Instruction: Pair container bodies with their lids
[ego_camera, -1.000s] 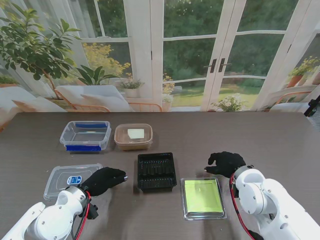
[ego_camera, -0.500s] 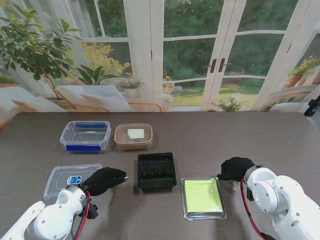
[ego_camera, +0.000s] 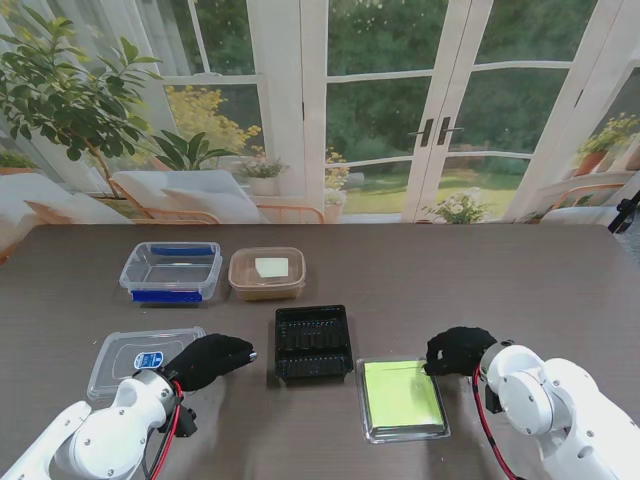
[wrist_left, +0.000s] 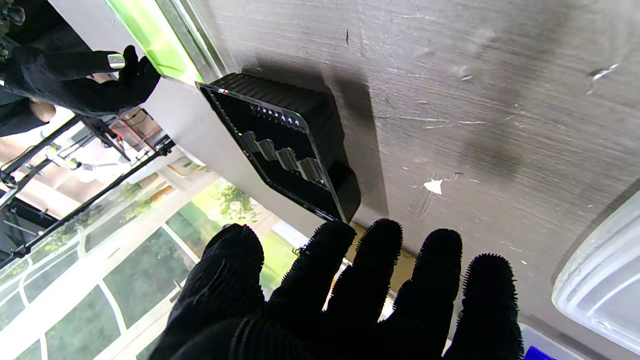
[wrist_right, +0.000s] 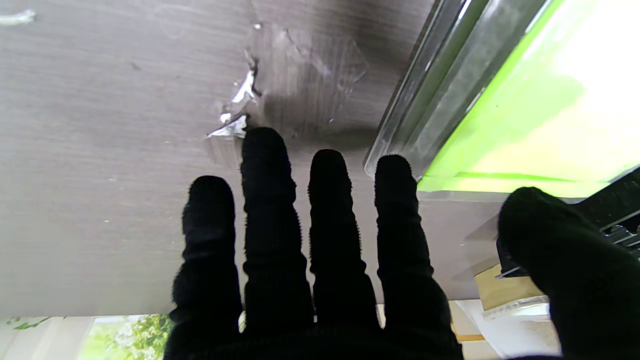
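A clear lid with a green sheet lies near me, right of centre; its corner shows in the right wrist view. My right hand rests at that lid's far right corner, fingers spread, holding nothing. A black ribbed container sits at centre, also seen as a black container from the left wrist. My left hand hovers open between it and a clear lid with a blue label. Farther away stand a clear blue-trimmed container and a tan container.
The dark wood table runs to glass doors at the far side. Small scraps of tape or paper lie on the table beside my right fingers. My white forearms rise from both near corners.
My right hand has moved from beyond the green lid's far corner, out to the right, then back in to the lid's far right corner. The lid has shifted slightly left. Left hand unmoved.
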